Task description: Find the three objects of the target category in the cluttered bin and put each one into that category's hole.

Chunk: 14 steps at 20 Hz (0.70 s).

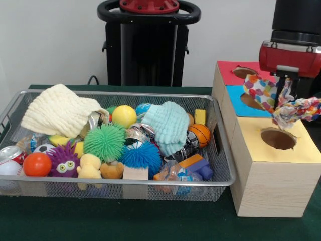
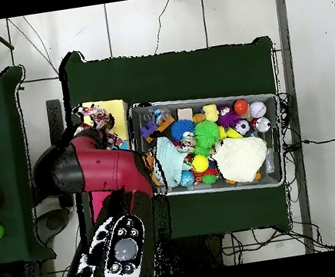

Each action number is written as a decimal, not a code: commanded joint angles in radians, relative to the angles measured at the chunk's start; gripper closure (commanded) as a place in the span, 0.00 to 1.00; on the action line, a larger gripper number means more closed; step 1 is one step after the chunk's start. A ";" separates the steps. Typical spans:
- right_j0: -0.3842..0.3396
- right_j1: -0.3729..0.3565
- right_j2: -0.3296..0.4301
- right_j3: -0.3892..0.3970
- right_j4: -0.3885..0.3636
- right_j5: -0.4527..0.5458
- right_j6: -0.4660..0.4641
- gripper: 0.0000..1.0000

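1. Green cloth covers the table, with a plain pale wall behind it.
2. Clamped in the pincer hangs a crumpled sheet of thin, multicoloured dotted wrapping paper, its ends spreading out just above the round hole in the yellow panel below.
3. How wide the pincer's jaws stand is hidden by the paper's folds; only that it has hold of the paper is plain.
4. A part of the same sheet with bright dots sits just beside the pincer, over the blue panel's hole.
5. Beneath the pincer stands a pale wooden box, its top in red, blue and yellow panels, each cut with a round hole; the red hole is partly hidden by the dotted paper.
6. Well to the side of the pincer lies a wire mesh bin, heaped with a cream knitted cloth, a pale blue cloth, spiky green and blue balls, a small basketball, an orange ball and a purple fuzzy toy.
7. Things deeper in the bin are too buried to make out.
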 commanded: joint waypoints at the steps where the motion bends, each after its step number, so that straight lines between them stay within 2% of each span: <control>1: -0.014 0.073 -0.005 0.007 0.075 0.059 0.275 1.00; 14: -0.048 0.153 0.011 -0.033 0.097 0.021 0.221 1.00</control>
